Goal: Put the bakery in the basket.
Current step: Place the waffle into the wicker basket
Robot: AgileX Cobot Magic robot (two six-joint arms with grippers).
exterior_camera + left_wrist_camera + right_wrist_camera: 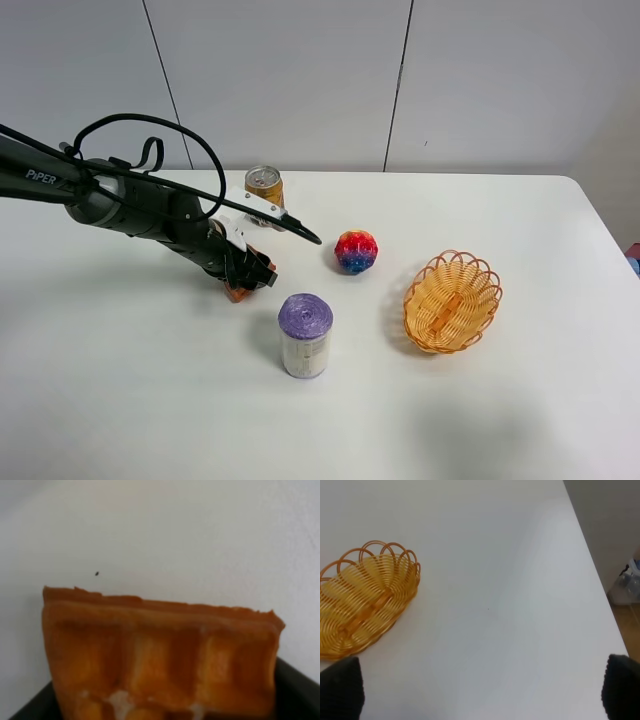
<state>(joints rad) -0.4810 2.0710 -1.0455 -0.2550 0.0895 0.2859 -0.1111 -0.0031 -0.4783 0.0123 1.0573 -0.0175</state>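
left gripper [248, 280] pinching waffle [160, 650] | basket [452, 301] off at 3 o'clock | risk — waffle may slip mid-carry, or clip the ball [356, 251]

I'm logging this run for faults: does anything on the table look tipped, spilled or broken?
Nothing stands out. The can and the purple-topped container stand upright. The basket sits right way up and empty. The visible part of the bakery looks intact at the left tool.
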